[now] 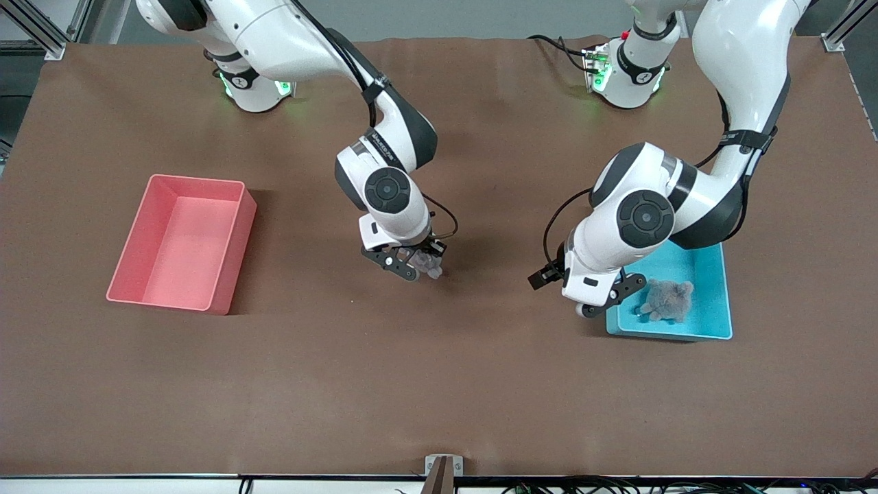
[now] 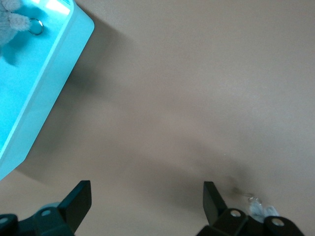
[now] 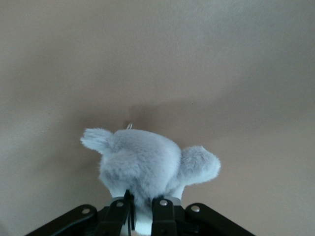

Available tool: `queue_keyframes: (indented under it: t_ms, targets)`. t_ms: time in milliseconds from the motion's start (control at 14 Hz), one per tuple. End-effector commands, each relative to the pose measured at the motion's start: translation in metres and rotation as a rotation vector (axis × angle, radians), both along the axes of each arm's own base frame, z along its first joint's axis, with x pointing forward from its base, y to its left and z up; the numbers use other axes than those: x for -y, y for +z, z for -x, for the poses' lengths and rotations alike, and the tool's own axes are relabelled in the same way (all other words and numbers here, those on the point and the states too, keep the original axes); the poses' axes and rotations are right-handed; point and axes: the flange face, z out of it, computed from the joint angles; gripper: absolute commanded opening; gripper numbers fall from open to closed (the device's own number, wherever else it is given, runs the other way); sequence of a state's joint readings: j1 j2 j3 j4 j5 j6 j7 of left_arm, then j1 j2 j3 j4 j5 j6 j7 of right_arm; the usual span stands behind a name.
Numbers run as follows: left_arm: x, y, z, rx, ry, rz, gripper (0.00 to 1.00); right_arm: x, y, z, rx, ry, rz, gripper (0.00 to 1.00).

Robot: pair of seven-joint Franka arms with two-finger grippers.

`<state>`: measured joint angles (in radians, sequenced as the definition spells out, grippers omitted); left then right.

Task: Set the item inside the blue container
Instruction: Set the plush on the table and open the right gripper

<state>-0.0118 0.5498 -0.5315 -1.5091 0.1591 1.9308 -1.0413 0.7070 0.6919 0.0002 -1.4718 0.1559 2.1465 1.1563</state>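
The right gripper [image 1: 420,264] hangs over the middle of the brown tabletop [image 1: 439,384], its fingers clamped on a small grey plush toy [image 1: 429,263]. In the right wrist view the toy [image 3: 147,167] sits directly ahead of the fingertips [image 3: 165,209], pinched at its lower part, with two fuzzy limbs sticking out to either side and a small metal ring just visible at its top.

The blue container [image 1: 713,302] rests on the tabletop toward the left arm's end, well apart from the right gripper and the toy it holds. A second grey plush toy [image 1: 669,300] already lies inside it, in the part nearer the front camera. The left wrist view shows one rounded corner of the container [image 2: 59,69] and a bit of that plush [image 2: 12,22] with a metal key ring [image 2: 35,25] beside it.

The left gripper [image 1: 614,296] hovers over the container's edge facing the tabletop's middle, its fingers [image 2: 78,199] spread wide and holding nothing.

A pink bin [image 1: 226,254] of the same size stands toward the right arm's end of the tabletop.
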Motion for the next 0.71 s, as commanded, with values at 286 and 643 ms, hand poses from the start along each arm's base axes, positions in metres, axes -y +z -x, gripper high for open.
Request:
queue_keyframes:
  t_ms: [286, 643]
  targets:
    - [0.002, 0.005, 0.006, -0.004, 0.004, -0.008, 1.0, 0.001, -0.022, 0.0, 0.02, -0.024, 0.007, 1.0]
    - [0.008, 0.003, 0.005, 0.007, 0.018, -0.004, 1.0, 0.035, 0.004, -0.031, 0.032, -0.01, -0.013, 1.0]
